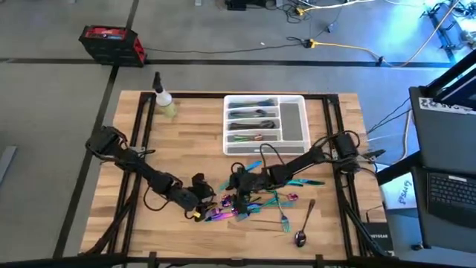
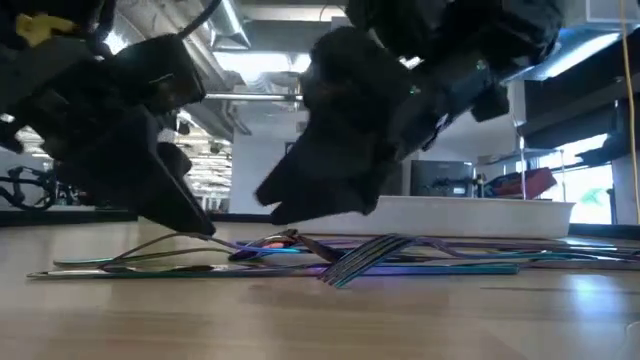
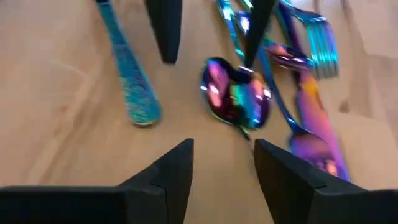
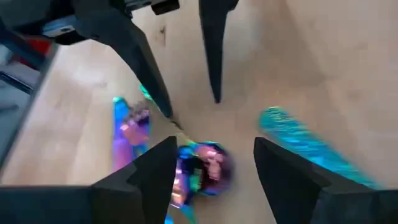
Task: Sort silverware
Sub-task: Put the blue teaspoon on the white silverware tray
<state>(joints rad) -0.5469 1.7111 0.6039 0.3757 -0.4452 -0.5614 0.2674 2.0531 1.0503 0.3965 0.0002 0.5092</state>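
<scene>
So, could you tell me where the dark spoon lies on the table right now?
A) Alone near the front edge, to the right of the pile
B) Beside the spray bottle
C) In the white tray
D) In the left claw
A: the high view shows the dark spoon lying by itself near the table's front edge, right of the pile, away from the tray and the bottle.

Silverware (image 3: 236, 99): glossy iridescent metal, mirror-smooth. Worktop (image 1: 193, 134): pale wood, visible grain, satin. Tray (image 1: 294, 123): white plastic. Fingers (image 3: 168, 180): matt black.
</scene>
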